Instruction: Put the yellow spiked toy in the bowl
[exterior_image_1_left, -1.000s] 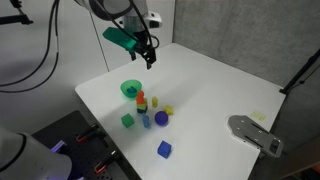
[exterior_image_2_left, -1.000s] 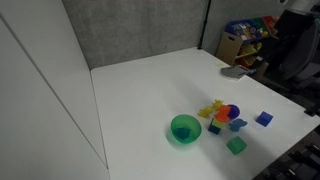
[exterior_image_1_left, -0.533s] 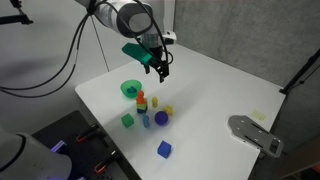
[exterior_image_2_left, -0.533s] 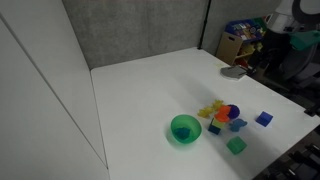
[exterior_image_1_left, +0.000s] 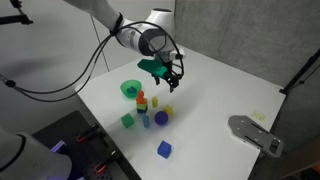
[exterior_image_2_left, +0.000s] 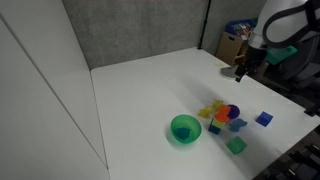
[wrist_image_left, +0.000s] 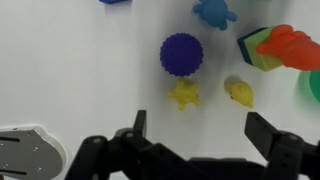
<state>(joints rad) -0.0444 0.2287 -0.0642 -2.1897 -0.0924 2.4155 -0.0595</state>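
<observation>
Yellow spiked toy just beyond & btwn spread fingers

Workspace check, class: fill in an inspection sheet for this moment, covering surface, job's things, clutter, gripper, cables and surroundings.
Surface: white table, toys grouped towards one side.
Job's things: yellow spiked toy lies on the table, outside the green bowl.
Clutter: purple spiked ball, smooth yellow piece, green cube, blue cube, grey object.
Gripper: gripper open, above the toys, holding nothing.
Cables: black cable hangs beside the table.
Surroundings: grey wall panel, cluttered shelf.
</observation>
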